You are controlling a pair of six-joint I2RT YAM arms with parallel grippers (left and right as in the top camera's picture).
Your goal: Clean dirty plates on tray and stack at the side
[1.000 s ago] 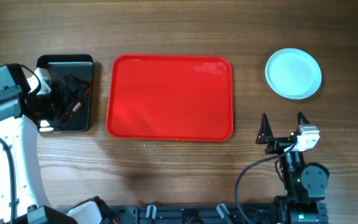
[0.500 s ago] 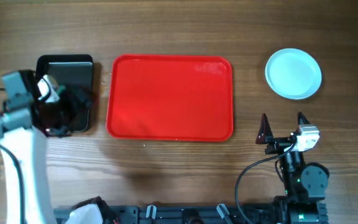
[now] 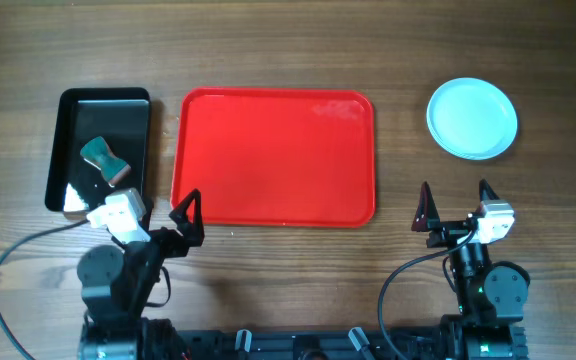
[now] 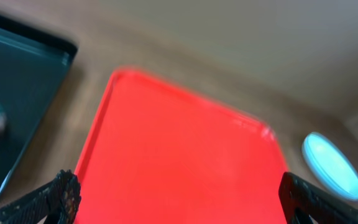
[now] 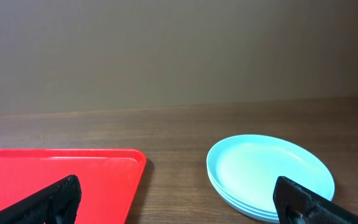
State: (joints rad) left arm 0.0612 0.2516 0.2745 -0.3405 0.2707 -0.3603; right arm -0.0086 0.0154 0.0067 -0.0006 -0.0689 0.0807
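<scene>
The red tray [image 3: 274,155] lies bare in the middle of the table; it also shows in the left wrist view [image 4: 179,155] and the right wrist view [image 5: 48,174]. The plates [image 3: 472,118] sit in one stack on the wood at the far right, off the tray, also seen in the right wrist view [image 5: 270,174] and blurred in the left wrist view [image 4: 332,167]. My left gripper [image 3: 163,215] is open and empty near the tray's front left corner. My right gripper [image 3: 455,205] is open and empty in front of the stack.
A black glossy tray [image 3: 68,140] stands left of the red tray with a green and brown sponge [image 3: 105,159] lying in it. Arm bases and cables run along the table's front edge.
My left arm has pulled back from over the black tray to the front edge, leaving the sponge in the tray. The right arm has not moved.
</scene>
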